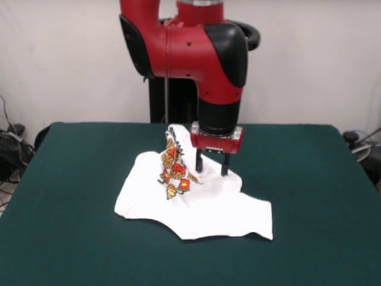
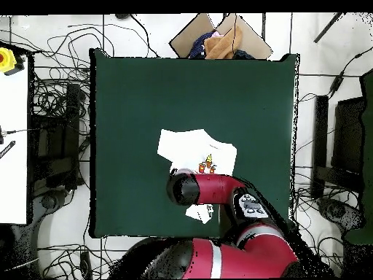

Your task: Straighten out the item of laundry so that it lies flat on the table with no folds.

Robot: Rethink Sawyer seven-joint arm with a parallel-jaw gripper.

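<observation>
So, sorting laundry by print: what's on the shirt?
White shirt with red, orange and yellow cartoon prints; the front view shows it best.

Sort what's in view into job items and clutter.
Job: T-shirt, partly bunched up; green table; claw, open, at the shirt.
Clutter: cardboard box beyond the table; floor cables; yellow-and-red button box.

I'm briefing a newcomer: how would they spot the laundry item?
Find the large dark green felt-topped table. Near its middle, under the red arm's hand, lies a crumpled white cloth T-shirt, one fold standing up showing red and orange cartoon prints.
</observation>
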